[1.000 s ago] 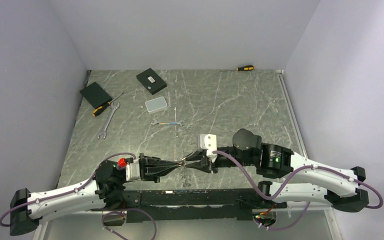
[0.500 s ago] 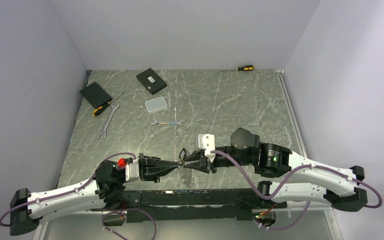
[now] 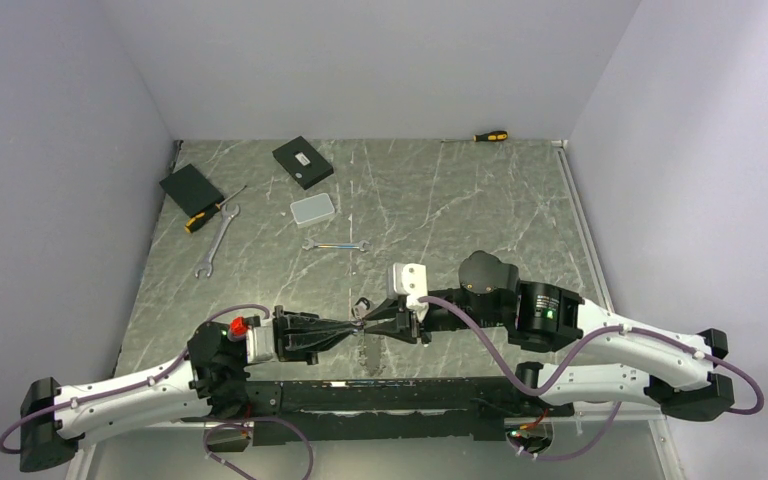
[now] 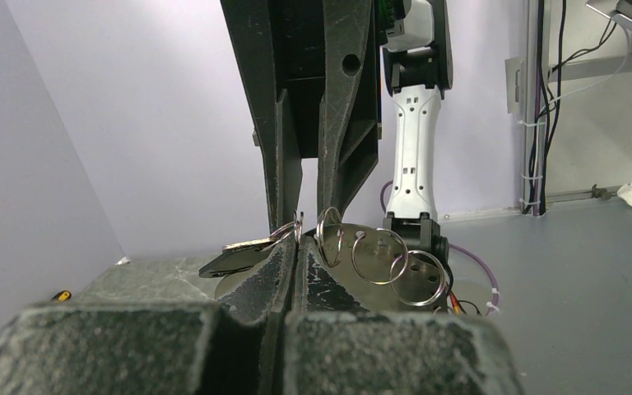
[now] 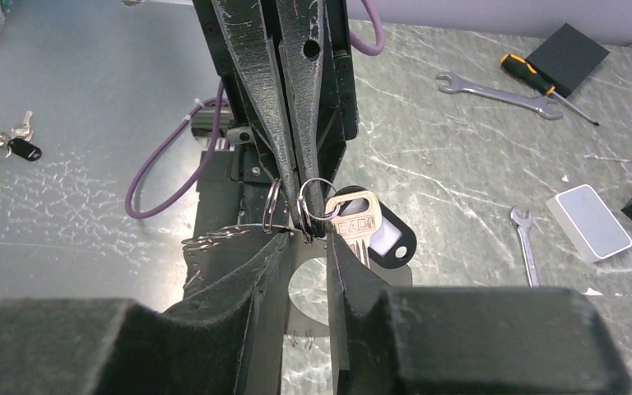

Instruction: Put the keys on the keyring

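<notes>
My two grippers meet tip to tip low in the top view, the left gripper (image 3: 356, 322) coming from the left and the right gripper (image 3: 372, 320) from the right. The left gripper (image 4: 299, 240) is shut, pinching the thin wire of the keyring (image 5: 317, 197). On that ring hangs a brass key (image 5: 354, 220) with a black tag (image 5: 391, 239). The right gripper (image 5: 309, 234) has its jaws about a ring's width apart, closed across the same ring. More linked split rings (image 4: 378, 255) and a perforated metal plate (image 3: 368, 352) dangle below.
Two silver wrenches (image 3: 335, 245) (image 3: 213, 243), a yellow-and-black screwdriver (image 3: 210, 213) and another (image 3: 490, 136), two black boxes (image 3: 302, 162) (image 3: 191, 188) and a grey case (image 3: 313, 209) lie farther back. Loose tagged keys (image 5: 0, 152) lie on the grey surface beyond the table's near edge.
Both grippers have barely moved, still holding the ring. The chain and plate now hang below them.
</notes>
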You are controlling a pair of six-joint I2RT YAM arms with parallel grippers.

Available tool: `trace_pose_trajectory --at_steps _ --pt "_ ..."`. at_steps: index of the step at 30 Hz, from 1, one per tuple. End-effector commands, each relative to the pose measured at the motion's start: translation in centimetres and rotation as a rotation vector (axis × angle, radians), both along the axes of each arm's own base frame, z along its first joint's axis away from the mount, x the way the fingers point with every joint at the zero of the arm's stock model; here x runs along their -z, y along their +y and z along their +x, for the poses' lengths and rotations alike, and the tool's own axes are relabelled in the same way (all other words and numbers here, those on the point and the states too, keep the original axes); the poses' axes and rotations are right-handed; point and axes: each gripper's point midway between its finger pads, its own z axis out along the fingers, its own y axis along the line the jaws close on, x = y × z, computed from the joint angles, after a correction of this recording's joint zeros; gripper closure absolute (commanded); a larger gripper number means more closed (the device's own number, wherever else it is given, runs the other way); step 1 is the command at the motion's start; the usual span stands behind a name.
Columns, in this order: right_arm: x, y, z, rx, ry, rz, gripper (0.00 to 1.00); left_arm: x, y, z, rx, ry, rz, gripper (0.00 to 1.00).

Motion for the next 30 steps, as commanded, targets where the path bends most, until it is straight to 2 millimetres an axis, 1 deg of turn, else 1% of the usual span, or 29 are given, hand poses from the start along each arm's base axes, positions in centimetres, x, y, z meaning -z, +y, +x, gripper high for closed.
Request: trace_pose_trajectory --at_steps 1,6,10,16,19,24,30 --pt "-3.6 0.6 -0.5 -0.029 -0.036 0.095 0.73 -0.8 0.5 0.1 -0.016 -0.016 -0.037 1.0" --pt "-3.9 0.7 -0.7 -0.035 -0.04 0.095 0.73 -0.7 0.4 0.1 -0.018 -0.013 -0.035 1.0" --pt "-4.0 0.6 -0.6 -0.028 -0.045 0.086 0.7 -0.6 0.4 0.1 -0.018 -0.013 -0.036 1.0" --pt "-4.1 0.3 -0.5 -0.018 -0.048 0.08 0.69 -0.6 0.5 0.2 -0.023 -0.014 -0.04 1.0" --pt "-4.2 0.0 -0.7 -0.025 -0.041 0.078 0.67 -0.7 0.6 0.3 -0.03 -0.014 -0.043 1.0" --pt "-3.8 -0.3 -1.4 -0.052 -0.009 0.067 0.63 -0.6 0.6 0.5 -0.039 -0.014 -0.041 1.0" --pt "-3.5 -0.1 -1.2 -0.04 -0.004 0.07 0.65 -0.7 0.5 0.5 -0.039 -0.014 -0.05 1.0"
